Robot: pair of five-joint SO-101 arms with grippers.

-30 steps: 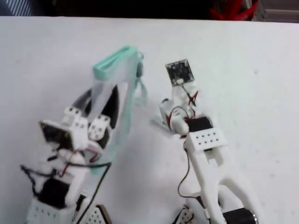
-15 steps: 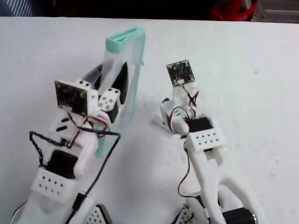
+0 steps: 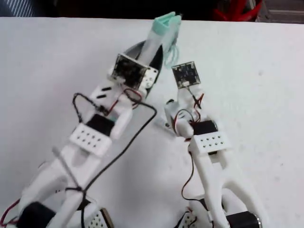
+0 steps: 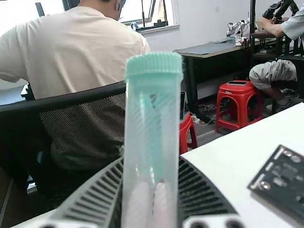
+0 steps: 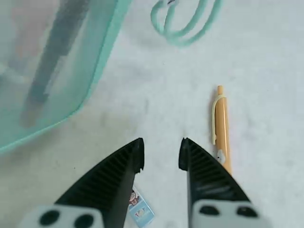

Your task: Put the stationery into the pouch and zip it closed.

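My left gripper (image 4: 149,209) is shut on the translucent teal pouch (image 4: 153,118), which sticks out lengthwise from its fingers. From above, the pouch (image 3: 164,28) is raised near the table's far edge, past the left gripper (image 3: 151,53). In the right wrist view the pouch (image 5: 52,61) holds a dark pen-like item, and its teal loop cord (image 5: 185,23) hangs beside it. An orange pen (image 5: 221,126) lies on the white table just beside my right gripper (image 5: 160,147), which is open a little with nothing between its fingers.
A small printed sticker or eraser (image 5: 138,209) lies on the table under the right gripper's finger. The right arm (image 3: 204,137) stands close beside the left arm (image 3: 95,133). White table (image 3: 256,71) stretches free to the right. Chairs and stools stand beyond the far edge.
The left arm has swung the pouch from the table's left side up and to the right, toward the far edge. The right arm has stayed put.
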